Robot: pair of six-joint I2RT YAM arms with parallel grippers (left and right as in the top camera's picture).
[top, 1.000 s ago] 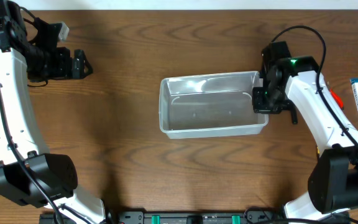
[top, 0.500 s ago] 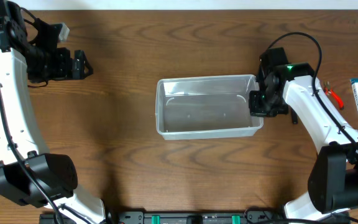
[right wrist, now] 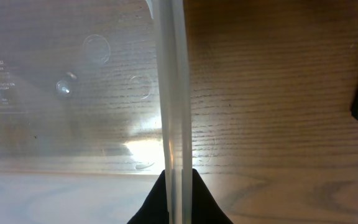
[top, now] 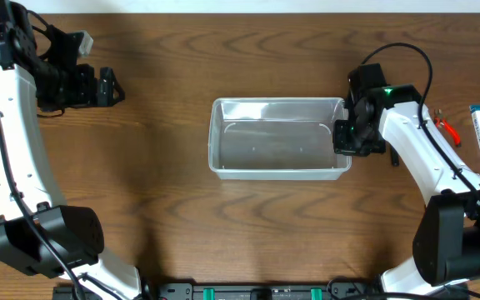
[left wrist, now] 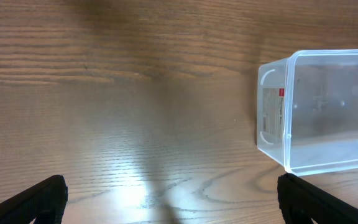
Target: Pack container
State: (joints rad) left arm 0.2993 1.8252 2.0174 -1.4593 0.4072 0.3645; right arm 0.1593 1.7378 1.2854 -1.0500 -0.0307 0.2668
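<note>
Clear plastic container (top: 277,138) stands upright at the middle of the table (top: 165,208). Right gripper (top: 346,137) pinches its right-end rim, apparently with both fingers touching. Left gripper (top: 109,86) hovers well apart, jaws spread wide.

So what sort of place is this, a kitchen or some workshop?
Probably a robot test bench rather than a kitchen: a wood-grain table, the right gripper pinching the wall of an empty clear container, the left gripper open off to the side.
</note>
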